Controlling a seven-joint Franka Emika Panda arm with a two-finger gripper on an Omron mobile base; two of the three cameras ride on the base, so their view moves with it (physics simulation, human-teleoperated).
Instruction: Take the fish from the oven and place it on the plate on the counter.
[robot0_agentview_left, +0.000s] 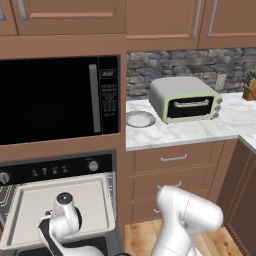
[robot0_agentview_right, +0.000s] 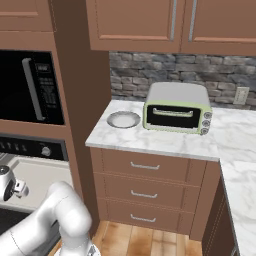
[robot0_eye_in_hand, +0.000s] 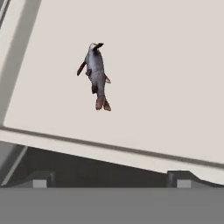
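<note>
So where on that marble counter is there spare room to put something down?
The white grey-veined marble counter is bare along its front edge, below the small round grey-white plate and the grey-green toaster oven, and further right toward the corner. The back left is crowded: the plate and toaster oven sit close together.

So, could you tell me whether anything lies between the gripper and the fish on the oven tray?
Nothing visible does. In the hand view the fish lies alone on the pale tray, and the open gripper looks straight at it across bare tray.
</note>
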